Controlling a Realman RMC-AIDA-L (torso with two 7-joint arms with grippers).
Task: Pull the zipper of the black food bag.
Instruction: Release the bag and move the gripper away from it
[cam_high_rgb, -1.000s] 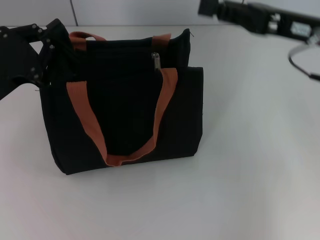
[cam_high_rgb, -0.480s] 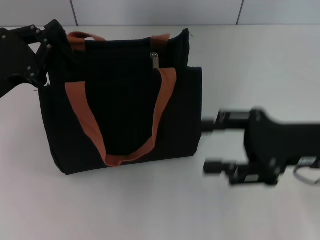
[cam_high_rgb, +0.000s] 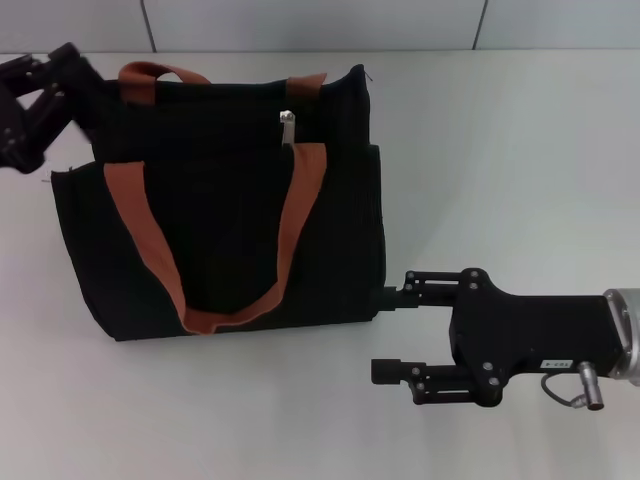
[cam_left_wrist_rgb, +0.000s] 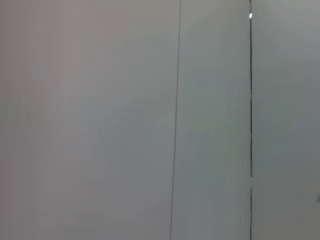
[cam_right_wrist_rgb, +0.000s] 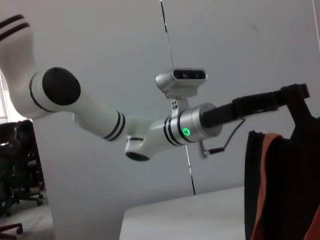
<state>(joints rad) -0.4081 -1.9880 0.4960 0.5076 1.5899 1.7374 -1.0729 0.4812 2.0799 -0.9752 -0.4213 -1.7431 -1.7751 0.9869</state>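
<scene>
Moved: right gripper (cam_high_rgb: 392, 332) has swung in low beside the bag's corner since a second ago.
Right gripper: fingers apart, empty.
Left gripper (cam_high_rgb: 75, 85): at the black food bag (cam_high_rgb: 235, 205), clamp unclear.
Zipper (cam_high_rgb: 288, 125): on the bag's upper part, up and left of the right gripper, which is well apart from it.

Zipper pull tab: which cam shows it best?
Head view. The zipper shows as a small silver tab on the upper front of the black food bag, by an orange strap. The right wrist view catches only a bag edge and strap, no tab. The left wrist view shows only wall.
</scene>
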